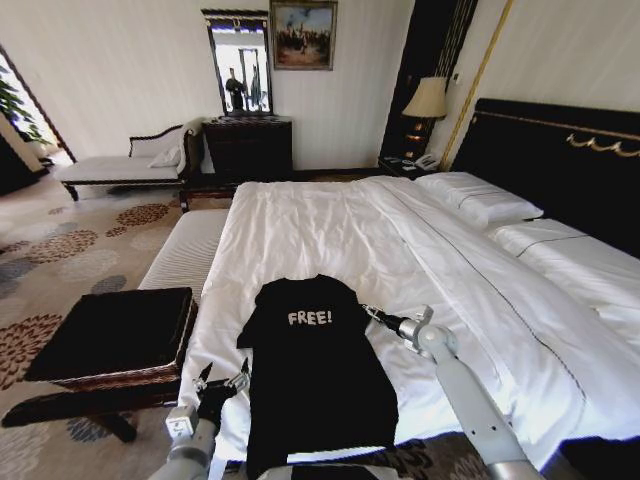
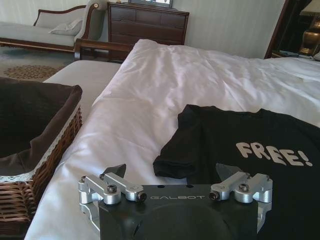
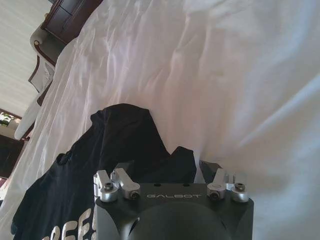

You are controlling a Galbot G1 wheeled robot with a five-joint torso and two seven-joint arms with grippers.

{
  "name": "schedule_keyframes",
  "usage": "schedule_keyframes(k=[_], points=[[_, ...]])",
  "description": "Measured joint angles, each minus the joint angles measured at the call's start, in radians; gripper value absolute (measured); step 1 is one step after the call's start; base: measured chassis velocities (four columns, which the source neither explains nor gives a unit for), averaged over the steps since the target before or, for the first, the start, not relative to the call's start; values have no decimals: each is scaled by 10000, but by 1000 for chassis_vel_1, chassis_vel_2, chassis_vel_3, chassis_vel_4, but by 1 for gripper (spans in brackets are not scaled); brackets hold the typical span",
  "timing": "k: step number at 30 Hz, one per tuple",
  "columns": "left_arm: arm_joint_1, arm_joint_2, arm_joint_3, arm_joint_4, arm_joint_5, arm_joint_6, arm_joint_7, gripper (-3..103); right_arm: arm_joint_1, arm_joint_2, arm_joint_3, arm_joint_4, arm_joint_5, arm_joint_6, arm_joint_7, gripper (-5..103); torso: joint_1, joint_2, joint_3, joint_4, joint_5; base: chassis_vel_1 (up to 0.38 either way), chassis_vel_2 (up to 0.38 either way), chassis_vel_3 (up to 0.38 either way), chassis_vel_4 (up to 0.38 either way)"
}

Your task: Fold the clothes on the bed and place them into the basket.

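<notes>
Zero folds done: I see T-shirt point(image 1: 315, 375) flat on bed point(image 1: 330, 220), basket point(image 1: 115, 335) unloaded. Left end effector point(image 1: 222, 381) open beside shirt's left edge; right end effector point(image 1: 372, 314) open at sleeve. Folding, transfer outstanding.

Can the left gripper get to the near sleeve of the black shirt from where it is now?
Probably yes. The left gripper is open just short of that sleeve, with bare sheet between.

Patterned carpet point(image 1: 60, 260), dark dresser point(image 1: 248, 146), possibly mirror point(image 1: 240, 66).
</notes>
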Motion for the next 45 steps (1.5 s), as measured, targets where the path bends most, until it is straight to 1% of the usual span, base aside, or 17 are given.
schedule_keyframes(k=[4, 6, 8, 10, 14, 16, 17, 18, 19, 20, 26, 29, 34, 35, 36, 40, 45], points=[[37, -89, -2, -72, -15, 6, -13, 100, -60, -97, 58, 133, 111, 1, 126, 52, 0, 0, 0, 0, 0, 0, 0, 0, 0], [39, -94, 2, -74, -19, 6, -15, 100, -63, -116, 60, 150, 118, 1, 132, 52, 0, 0, 0, -1, 0, 0, 0, 0, 0], [44, -103, 5, -80, -36, 8, -18, 100, -55, -173, 60, 186, 124, 1, 138, 41, 0, 0, 0, 0, 0, 0, 0, 0, 0], [45, -105, 4, -83, -42, 8, -19, 100, -46, -177, 58, 185, 125, 1, 141, 41, -1, 0, 0, 0, 0, 0, 0, 0, 0], [67, -139, -48, -99, -125, 10, -33, 100, -2, -196, 18, 155, 115, -3, 151, 19, 0, 1, 0, 0, 0, 0, 0, 0, 0], [72, -147, -61, -99, -146, 11, -34, 100, 2, -196, 15, 147, 113, -4, 152, 19, 0, 0, 0, 0, 0, 0, 0, 0, 0], [75, -163, -82, -99, -191, 11, -39, 100, 16, -193, 13, 141, 111, -4, 154, 8, 0, 0, 0, 0, 0, 0, 0, 0, 0], [76, -173, -89, -98, -233, 11, -41, 100, 28, -192, 12, 137, 105, -4, 154, 8, 0, 0, 0, 1, 0, 0, 0, 0, 0], [72, -180, -89, -93, -252, 10, -43, 100, 40, -192, 11, 132, 94, -3, 155, 3, 0, 0, 0, 0, 0, 0, 0, 0, 0], [61, -187, -89, -83, -257, 11, -44, 100, 55, -198, 10, 129, 79, -1, 154, 2, 0, 0, 0, 0, 1, 0, 0, 0, 0], [18, -231, -90, -61, -219, 9, -46, 100, 226, -358, 66, 157, -41, 99, 186, 0, 0, 0, 0, 0, 0, 0, 0, 0, 0], [13, -201, -104, -61, -231, 4, -46, 100, 535, -470, 43, 147, -141, 282, 433, 0, 0, 0, 0, 1, 1, 0, 0, 0, 0], [14, -170, -112, -116, -231, 3, -46, 100, 963, -641, -108, -23, -628, 389, 511, 0, 0, 0, 0, 0, 0, 0, 0, 0, 0], [27, -174, -126, -140, -232, 3, -46, 100, 1137, -675, -190, -144, -885, 405, 588, 0, 0, -1, 0, 2, 0, 0, 0, 0, 0], [27, -174, -126, -140, -232, 3, -46, 100, 1137, -675, -190, -144, -885, 405, 588, 0, 0, -1, 0, 2, 0, 0, 0, 0, 0], [116, -200, -178, -204, -224, 3, -46, 100, 1447, -728, -353, -426, -1485, 423, 721, 0, 0, -1, 0, 1, 0, 0, 0, 0, 0], [150, -234, -203, -224, -215, -7, -46, 100, 1484, -743, -418, -520, -1976, 525, 672, 0, 0, -1, 1, 0, 0, 0, 0, 0, 0]])
